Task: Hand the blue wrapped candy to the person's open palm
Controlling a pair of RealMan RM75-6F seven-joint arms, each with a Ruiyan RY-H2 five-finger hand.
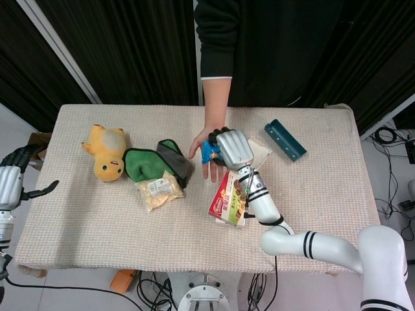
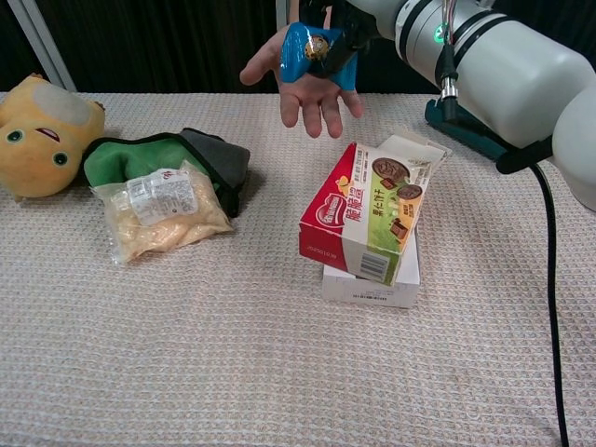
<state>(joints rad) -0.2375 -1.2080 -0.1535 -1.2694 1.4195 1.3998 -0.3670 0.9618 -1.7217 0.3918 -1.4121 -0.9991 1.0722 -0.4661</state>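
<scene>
While my right hand (image 1: 233,148) grips the blue wrapped candy (image 2: 312,51) directly over the person's open palm (image 2: 307,82) near the worktop's (image 1: 311,194) far edge, my left hand (image 1: 14,175) hangs unclenched, holding nothing, off its left edge.

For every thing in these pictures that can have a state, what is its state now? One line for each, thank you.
blue candy: held by the right hand, over the person's palm
right hand: gripping the candy
left hand: off the table's left edge, holding nothing, fingers apart
person's palm: open, facing up
snack box: closed, leaning on the white box
white box: lying flat under the snack box
clear bag: sealed, lying flat
</scene>
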